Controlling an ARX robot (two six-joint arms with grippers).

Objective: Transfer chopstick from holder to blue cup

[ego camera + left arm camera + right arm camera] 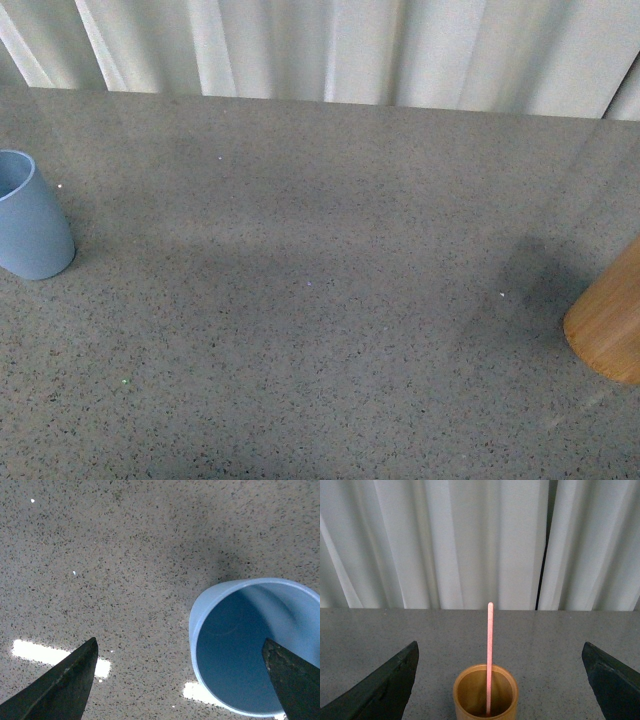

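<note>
Chopstick (489, 645), pink-red, is shown standing nearly upright inside the bamboo holder (462, 700), its lower end resting on the holder's floor and its rounded upper end rising well above the rim. In the front view the holder (612, 325) is cut by the right edge of the picture, and the blue cup (30, 225) is set well apart from it at the far left of the speckled grey desk (320, 300); neither arm is seen there. A white curtain (300, 50) closes the background.

In the right wrist view the right jaws are spread wide and hold nothing. The chopstick lies straight ahead of them, close to midway between the two tips, with its long axis vertical and so crossing the line along which the jaws would close. The right arm is judged the nearer one for the pick, since its camera faces the holder directly.

In the left wrist view the left jaws are likewise released and empty, and are held above the blue cup (250, 650), whose open mouth is looked into from above; nothing is seen inside it. No contact with the chopstick has yet been made. An advance toward the exposed shaft above the rim is judged to be what the coming move calls for.
</note>
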